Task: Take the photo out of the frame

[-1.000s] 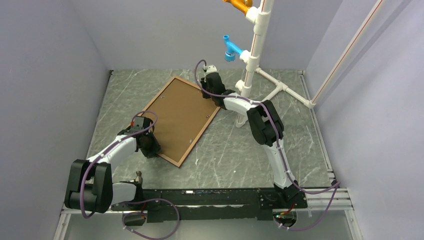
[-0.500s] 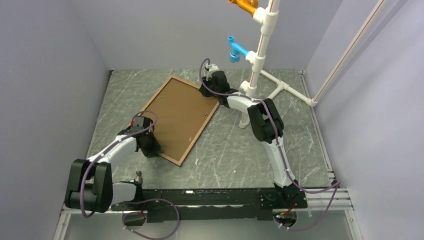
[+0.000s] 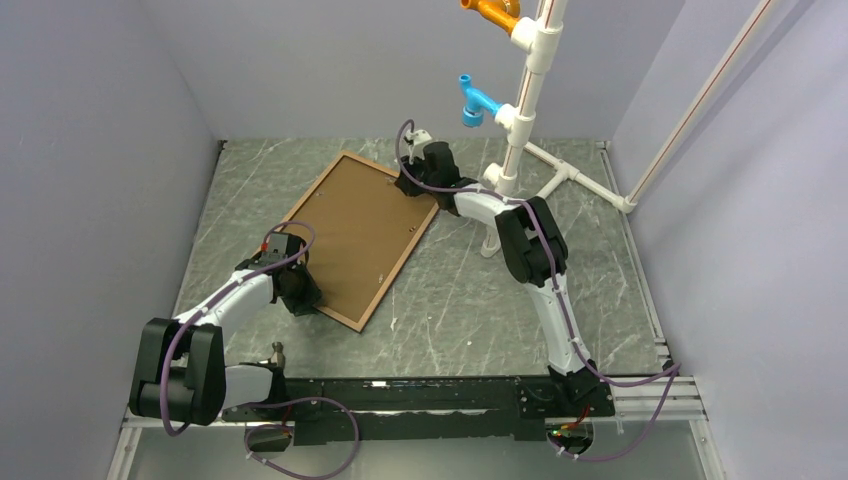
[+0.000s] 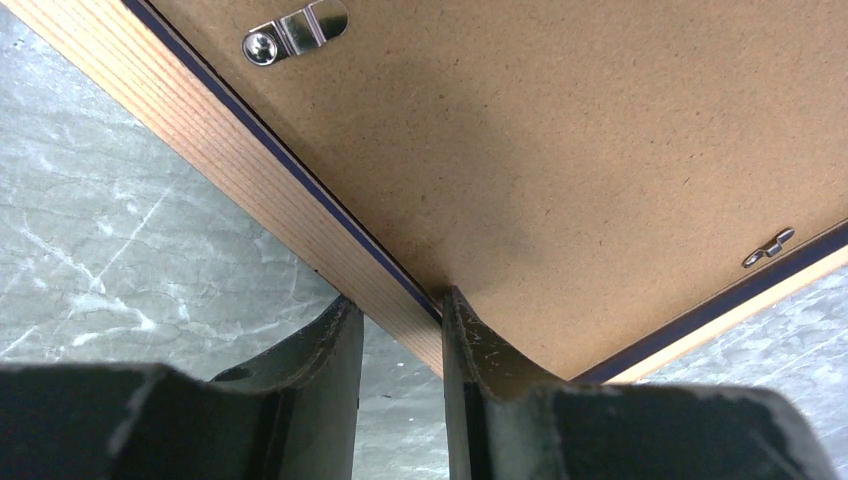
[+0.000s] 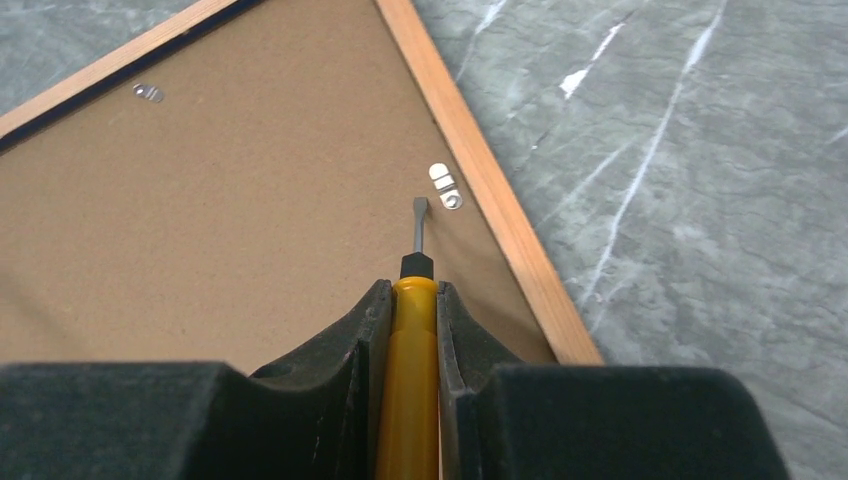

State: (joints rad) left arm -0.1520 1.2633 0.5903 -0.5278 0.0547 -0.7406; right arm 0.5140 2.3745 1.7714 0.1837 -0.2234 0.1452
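Note:
The frame (image 3: 345,321) lies face down on the marble table, its wooden rim (image 4: 250,190) and a thin navy line showing. The photo's print side is hidden; only its brown backing board (image 3: 360,235) shows, held by small metal tabs (image 5: 445,188). My left gripper (image 3: 300,293) is at the frame's near left side, shut on the rim (image 4: 398,300), one finger outside and one on the board. At the far right corner my right gripper (image 3: 412,183) is shut on a yellow-handled screwdriver (image 5: 410,380), whose flat tip (image 5: 417,213) sits just left of a tab.
A white pipe stand (image 3: 520,120) with a blue fitting (image 3: 472,100) and an orange fitting (image 3: 492,14) rises just right of my right arm, its base pipes (image 3: 575,178) spreading over the back right of the table. Grey walls enclose the table on three sides.
My right gripper has shifted a little left along the frame's far corner with the screwdriver. The pipe stand's upper part has moved to the right. The left arm has stayed put.

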